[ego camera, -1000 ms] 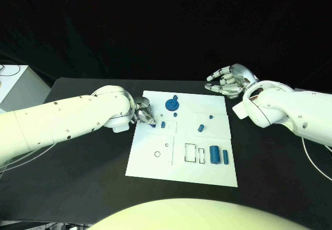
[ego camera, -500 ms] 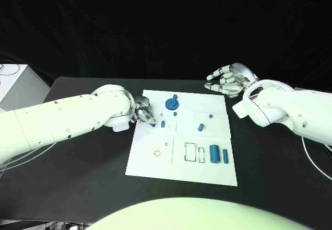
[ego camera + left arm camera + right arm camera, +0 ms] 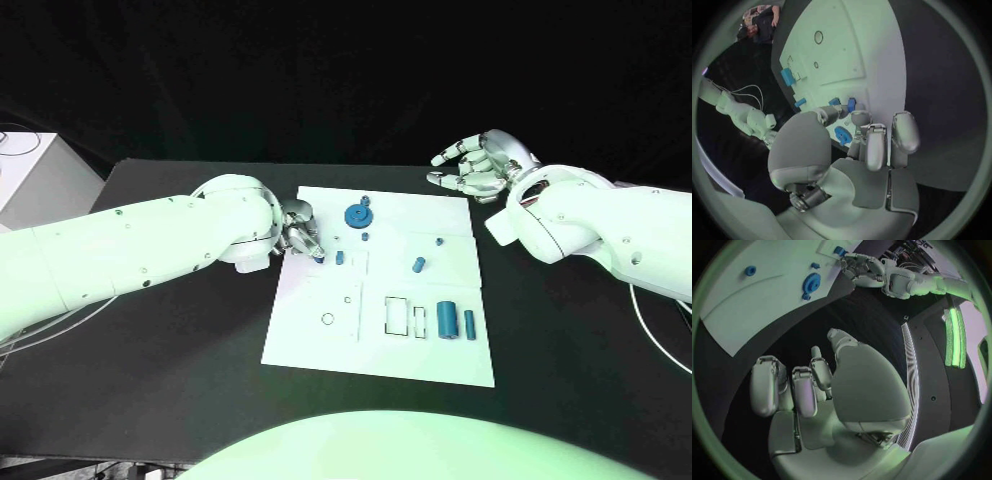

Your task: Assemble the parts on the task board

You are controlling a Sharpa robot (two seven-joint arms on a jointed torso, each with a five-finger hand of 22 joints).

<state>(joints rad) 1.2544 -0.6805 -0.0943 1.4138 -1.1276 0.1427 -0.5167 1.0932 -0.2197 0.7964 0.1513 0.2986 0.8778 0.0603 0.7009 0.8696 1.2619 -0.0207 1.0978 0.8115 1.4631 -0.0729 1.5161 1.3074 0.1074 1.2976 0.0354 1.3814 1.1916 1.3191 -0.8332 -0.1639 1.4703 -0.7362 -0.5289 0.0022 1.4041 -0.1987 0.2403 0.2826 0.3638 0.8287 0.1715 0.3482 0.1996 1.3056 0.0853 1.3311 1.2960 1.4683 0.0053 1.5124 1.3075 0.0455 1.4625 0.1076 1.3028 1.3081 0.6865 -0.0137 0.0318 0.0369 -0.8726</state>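
The white task board (image 3: 332, 345) lies in the middle of the black table. My left hand (image 3: 300, 238) reaches over its left edge and pinches a small blue part (image 3: 317, 259) at its fingertips, just beside a blue peg (image 3: 340, 258). In the left wrist view the part (image 3: 851, 104) sits between the thumb and a finger of that hand (image 3: 867, 145). A blue gear (image 3: 356, 216) lies near the far edge. Two blue cylinders (image 3: 450, 320) lie at the near right. My right hand (image 3: 476, 168) hovers off the far right corner, fingers loosely curled and holding nothing.
More small blue parts (image 3: 418, 266) lie mid-board, near black-outlined slots (image 3: 397, 317). A white box (image 3: 29, 180) stands at the table's far left. In the right wrist view the board (image 3: 748, 300), the gear (image 3: 811, 282) and my left hand (image 3: 861, 267) show beyond the right hand (image 3: 811, 385).
My left hand has stayed still with the small part at its fingertips. The right hand has not moved.
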